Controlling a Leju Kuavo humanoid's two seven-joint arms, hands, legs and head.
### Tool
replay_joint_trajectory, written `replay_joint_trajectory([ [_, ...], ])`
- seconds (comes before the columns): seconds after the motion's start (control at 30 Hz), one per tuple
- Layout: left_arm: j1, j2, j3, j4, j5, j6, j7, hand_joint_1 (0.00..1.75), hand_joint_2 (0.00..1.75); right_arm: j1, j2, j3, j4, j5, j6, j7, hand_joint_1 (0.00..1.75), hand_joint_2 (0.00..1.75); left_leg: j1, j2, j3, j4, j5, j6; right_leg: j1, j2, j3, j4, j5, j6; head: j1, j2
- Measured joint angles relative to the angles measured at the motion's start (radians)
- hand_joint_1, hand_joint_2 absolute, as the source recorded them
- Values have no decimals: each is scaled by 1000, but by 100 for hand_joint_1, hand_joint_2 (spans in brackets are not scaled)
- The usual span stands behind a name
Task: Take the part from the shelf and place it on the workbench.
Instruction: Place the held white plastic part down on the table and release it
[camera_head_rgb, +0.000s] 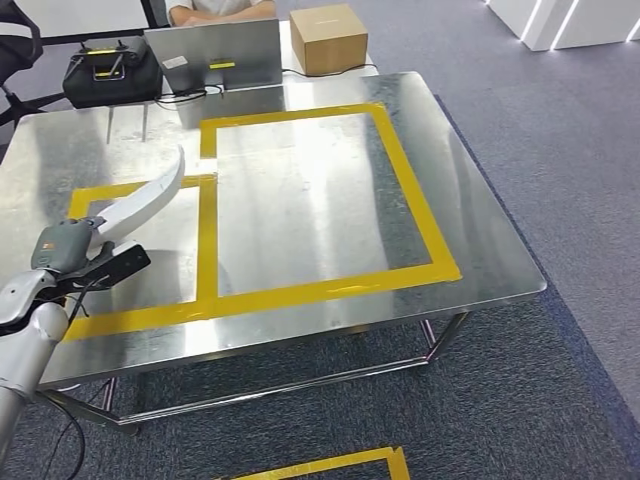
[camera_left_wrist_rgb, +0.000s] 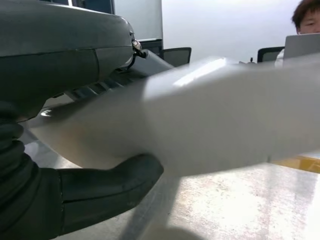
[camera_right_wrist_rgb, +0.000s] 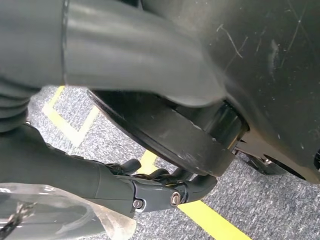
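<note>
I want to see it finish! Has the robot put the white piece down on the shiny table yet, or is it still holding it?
Nearly there. Done: the white part is off the shelf and over the workbench. In hand: the left hand grips one end, with the part above the small yellow-taped box. Whether it touches the metal, I cannot tell. Left: set it down and let go.

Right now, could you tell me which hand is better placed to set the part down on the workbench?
The left. The left hand already holds the white part over the workbench, above its yellow-taped area. The right hand hangs over the carpet.
</note>
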Motion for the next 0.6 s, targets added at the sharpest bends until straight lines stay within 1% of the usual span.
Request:
replay_joint_trajectory([
  [0.07, -1, -3, -2, 7, 6, 7, 5, 0, 175, 0, 0, 0, 0, 1, 0, 1, 0, 0, 0, 0, 0, 0, 0, 0, 0, 0, 0, 0, 0, 0, 0, 0],
  [0.2, -1, -7, -5, 17, 10, 8, 9, 0, 0, 1, 0, 0, 0, 4, 0, 2, 0, 0, 0, 0, 0, 0, 0, 0, 1, 0, 0, 0, 0, 0, 0, 0],
  [0.33, 0, -8, -6, 20, 25, 16, 8, 0, 0, 1, 0, 0, 0, 6, 0, 5, 0, 0, 0, 0, 0, -1, 0, 0, 1, 0, 0, 0, 0, 0, 0, 0],
  [0.43, 7, -11, 0, 18, 70, 32, -13, 0, 0, 1, 0, 0, 0, 6, -1, 5, 0, 0, 0, 0, 0, 0, 0, 0, 1, 0, 0, 0, 0, 0, 0, 0],
  [0.47, 12, -12, 6, 15, 91, 39, -23, 0, 0, 1, 0, 0, 0, 6, -2, 5, 0, 0, -1, 0, 0, 1, -1, 2, 0, 0, 1, -2, 2, 2, 0, 0],
  [0.5, 21, -15, 13, 8, 119, 45, -37, 0, 0, 1, 0, 0, 0, 6, -2, 6, 0, 0, -2, 0, 2, -3, 1, 8, -1, 0, 3, -8, 5, 6, 0, 0],
  [0.53, 34, -21, 24, -8, 155, 50, -55, 0, 0, 1, 0, 0, 0, 6, -3, 7, 0, 0, 0, 2, 8, -15, 7, 13, -2, 0, 3, -13, 5, 10, -1, 0],
  [0.57, 50, -31, 36, -35, 201, 53, -78, 0, 0, 1, 0, 0, -1, 7, -3, 8, 0, 0, 2, 3, 16, -31, 14, 20, -2, -1, 1, -13, 1, 15, 0, 0],
  [0.6, 70, -45, 50, -72, 248, 54, -97, 0, 0, 0, 0, 0, -1, 7, -4, 10, 0, 0, 6, 6, 24, -50, 23, 25, -1, -1, -10, 5, -12, 18, 1, 0],
])
